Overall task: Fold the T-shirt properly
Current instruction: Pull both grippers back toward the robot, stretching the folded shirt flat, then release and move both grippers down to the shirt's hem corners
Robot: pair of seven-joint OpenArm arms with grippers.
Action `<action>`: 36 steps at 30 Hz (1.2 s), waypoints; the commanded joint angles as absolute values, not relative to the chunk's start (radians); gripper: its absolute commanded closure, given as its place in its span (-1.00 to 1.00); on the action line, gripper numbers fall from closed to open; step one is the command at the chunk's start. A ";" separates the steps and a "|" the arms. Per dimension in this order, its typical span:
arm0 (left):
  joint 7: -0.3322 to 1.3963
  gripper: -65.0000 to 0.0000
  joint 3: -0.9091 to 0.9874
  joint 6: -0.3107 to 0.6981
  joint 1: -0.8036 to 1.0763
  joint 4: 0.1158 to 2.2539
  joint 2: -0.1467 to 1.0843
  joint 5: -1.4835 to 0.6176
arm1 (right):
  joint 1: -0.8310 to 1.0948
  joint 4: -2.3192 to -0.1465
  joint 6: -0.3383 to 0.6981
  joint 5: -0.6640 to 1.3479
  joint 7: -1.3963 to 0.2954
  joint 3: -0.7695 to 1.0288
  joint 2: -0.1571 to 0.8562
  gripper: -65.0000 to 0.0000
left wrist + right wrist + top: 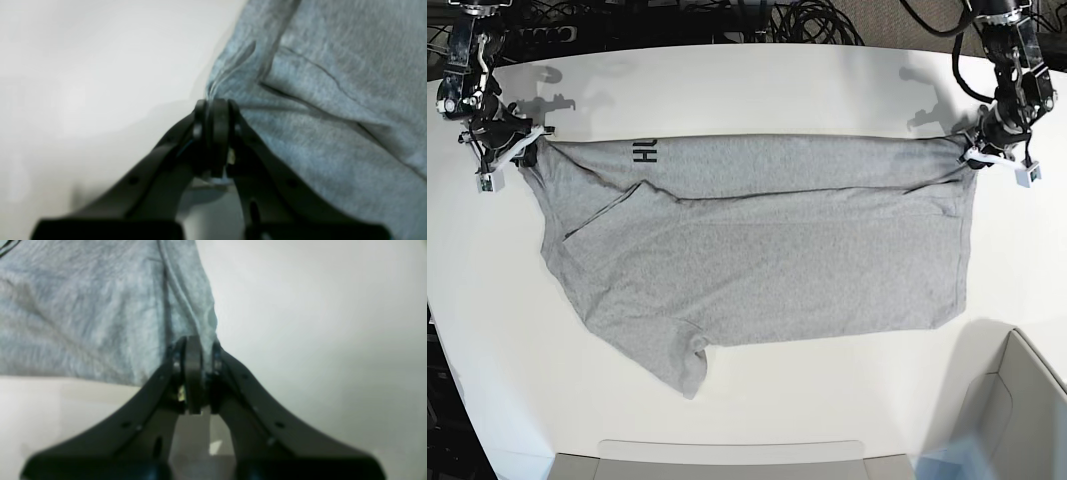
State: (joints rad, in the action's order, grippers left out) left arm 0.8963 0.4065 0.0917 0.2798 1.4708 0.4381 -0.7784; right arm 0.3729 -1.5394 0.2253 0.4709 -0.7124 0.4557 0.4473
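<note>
On the white table (757,80), both grippers, left (968,152) and right (528,140), are clamping and stretching the T-shirt's (767,260) far edge.

The T-shirt (767,250) is soft heathered knit cloth, matt, with a faintly fuzzy, flecked face (the left wrist view shows its stitched seams and fine wrinkles). Its black lettering (645,152) looks flat and printed. The table (757,80) is a smooth white surface with a soft sheen. The left gripper (213,110) and right gripper (195,350) look like matt black plastic.
</note>
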 commanded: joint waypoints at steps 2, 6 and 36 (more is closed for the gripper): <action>0.906 1.00 0.417 0.084 0.314 1.503 0.456 -0.763 | 0.420 -1.581 0.222 0.501 -0.716 0.498 0.449 1.00; 0.906 1.00 0.464 0.084 0.374 1.554 0.456 -0.763 | 0.507 -1.604 0.222 0.593 -0.716 0.550 0.447 1.00; 1.096 0.46 0.615 0.081 0.473 1.828 0.455 -0.762 | 0.653 -1.837 0.222 0.602 -0.716 0.610 0.412 0.30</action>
State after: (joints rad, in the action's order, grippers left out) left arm 1.1023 0.6079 0.0776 0.4744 1.8099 0.4381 -0.7551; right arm 0.6483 -1.8252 0.2245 0.5995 -0.7300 0.6010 0.4038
